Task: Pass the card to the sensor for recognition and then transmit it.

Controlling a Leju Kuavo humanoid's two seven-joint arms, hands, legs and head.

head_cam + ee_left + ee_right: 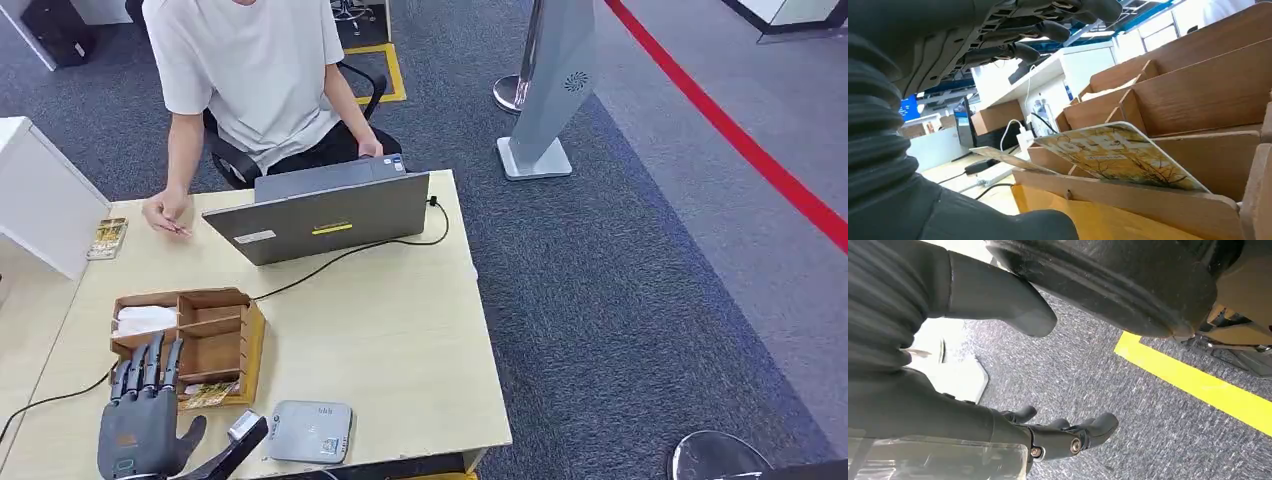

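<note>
— Where is your left hand?

— My left hand [140,425] sits over the near left part of the table [400,340], just on the near side of the wooden organizer [215,335]. My fingers [150,365] are stretched out flat and apart, their tips over the organizer's near edge, and I hold nothing. In the left wrist view those fingers [1038,30] hang spread above the box's compartments.

— And the card?

— The card [1118,155] lies tilted in the nearest slot of the organizer, leaning on its front wall. From the head view it [212,394] shows as a yellowish strip at the box's near side, just right of my fingertips. I cannot tell whether I touch it.

— The sensor?

— The grey sensor pad [310,432] lies flat near the table's near edge, to the right of my hand.

— Your right hand?

— My right hand [1063,437] hangs over grey carpet [1108,385] beside a yellow floor line [1198,385], fingers loosely curled, gripping nothing.

— Anyone else there?

— A person [255,75] sits at the far side behind an open laptop [325,215], one hand [165,213] on the table near a second card [106,238] at the far left.
</note>
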